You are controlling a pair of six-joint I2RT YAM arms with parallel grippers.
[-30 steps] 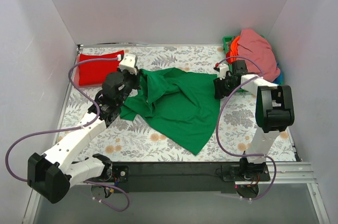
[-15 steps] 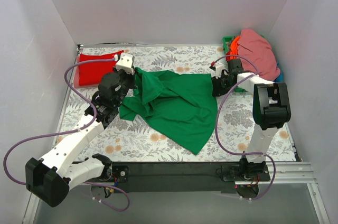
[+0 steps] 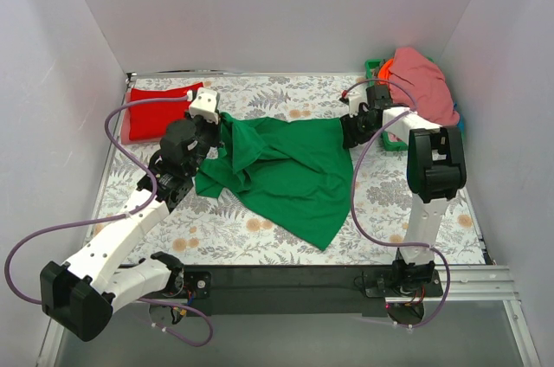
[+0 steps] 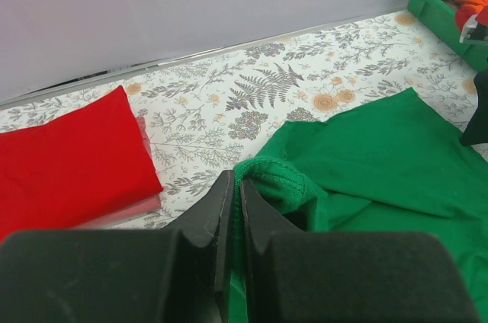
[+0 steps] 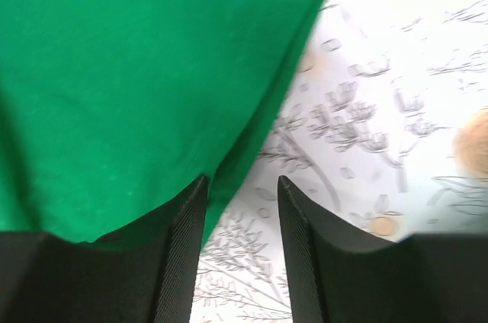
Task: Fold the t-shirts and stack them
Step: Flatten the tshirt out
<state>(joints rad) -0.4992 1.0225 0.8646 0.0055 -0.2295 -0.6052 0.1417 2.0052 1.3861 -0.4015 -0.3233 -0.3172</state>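
The large green t-shirt (image 3: 294,172) lies rumpled and part spread in the middle of the table. My left gripper (image 3: 218,119) is shut on its hemmed edge at the back left, seen in the left wrist view (image 4: 235,182) with green cloth (image 4: 381,155) pinched between the jaws. My right gripper (image 3: 347,131) is open at the shirt's back right corner. In the right wrist view (image 5: 240,182) its jaws straddle the shirt's edge (image 5: 114,71). A folded red t-shirt (image 3: 156,112) (image 4: 69,148) lies at the back left. Pink (image 3: 422,81) and orange (image 3: 380,83) shirts are heaped at the back right.
A green plastic basket (image 3: 373,65) (image 4: 433,1) stands at the back right under the heaped shirts. White walls close in the table on three sides. Purple cables loop beside both arms. A thin pink layer (image 4: 122,212) shows under the red shirt.
My left gripper has held the shirt's edge almost in place. My right gripper has moved back and left along the shirt's right edge to its corner.
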